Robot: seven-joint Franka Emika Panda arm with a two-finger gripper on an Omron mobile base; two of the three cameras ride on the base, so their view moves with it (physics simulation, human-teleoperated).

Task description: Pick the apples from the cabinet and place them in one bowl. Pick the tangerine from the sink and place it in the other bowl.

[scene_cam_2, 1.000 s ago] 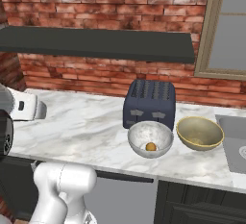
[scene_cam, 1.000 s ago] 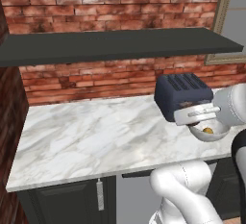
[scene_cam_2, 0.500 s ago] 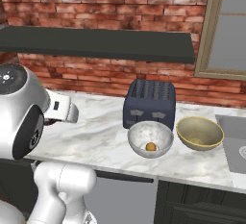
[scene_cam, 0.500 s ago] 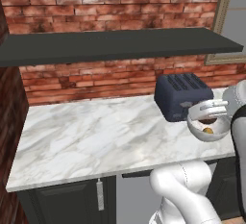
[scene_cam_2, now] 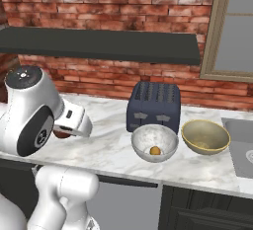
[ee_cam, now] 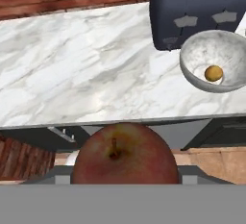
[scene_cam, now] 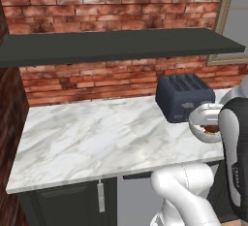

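1. One dark red apple (ee_cam: 125,155) sits at the near edge of the hand view, stem upward, pressed between the sides of the gripper (ee_cam: 125,177); the jaws are closed on this apple; the fingertips themselves are hidden behind the fruit.
2. In the right base view the gripper (scene_cam_2: 66,131) hangs over the left part of the marble counter (scene_cam_2: 106,145), with a sliver of the red apple (scene_cam_2: 61,134) visible under the white hand; it is well apart from both bowls.
3. Next out, the pale grey-white bowl (scene_cam_2: 154,143) stands near the counter's front edge, just in front of the toaster (scene_cam_2: 153,107); a small orange-yellow fruit (scene_cam_2: 155,150) lies at its bottom; the hand view shows the same bowl (ee_cam: 194,64) with that fruit (ee_cam: 213,73) inside, resting right of centre.
4. Beside the pale bowl, on its right in the right base view, stands the tan-olive bowl (scene_cam_2: 205,136); nothing is visible inside it; the two rims are near but apart.
5. Right of the tan-olive bowl, the sink (scene_cam_2: 240,147) is cut by the picture's edge; the tangerine cannot be made out there.
6. In the left base view the pale bowl (scene_cam: 204,121) is partly covered by the arm.
7. Farthest back, the dark shelf board of the cabinet (scene_cam_2: 99,45) runs along the brick wall (scene_cam_2: 108,7) above the counter; no fruit is visible on it.
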